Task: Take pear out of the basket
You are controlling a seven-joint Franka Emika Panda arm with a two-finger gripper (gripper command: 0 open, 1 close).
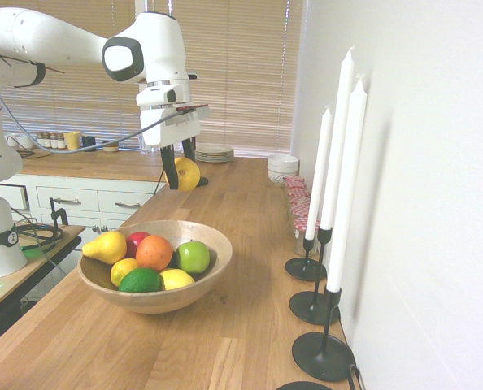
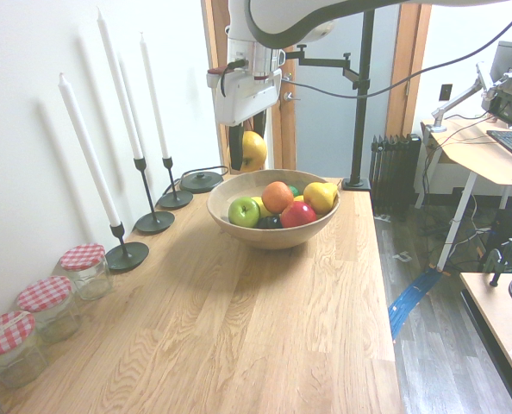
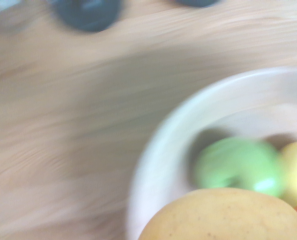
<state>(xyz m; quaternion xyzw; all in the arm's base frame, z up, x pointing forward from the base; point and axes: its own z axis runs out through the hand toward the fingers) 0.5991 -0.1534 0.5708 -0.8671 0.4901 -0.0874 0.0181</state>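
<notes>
Exterior views face each other across the shared bowl (image 1: 217,280).

Pale wooden bench (image 2: 221,328), long edge along plain white wall (image 1: 420,162). Closed tan slatted blinds (image 1: 233,73) over windows, daylight glowing through. White drawer cabinets (image 1: 79,199). Grey wood-plank floor (image 2: 411,302). Black ribbed radiator (image 2: 394,172) near light-wood desk (image 2: 489,151).

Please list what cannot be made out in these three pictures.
- Pear: in the wrist view, the picture's bottom edge cuts it off.
- Gripper: the first exterior view doesn't settle how firmly it grips.
- Bowl: the wrist view's right and bottom edges cut it off.
- Dark round things: blurred and cut off by the wrist view's top edge.
</notes>
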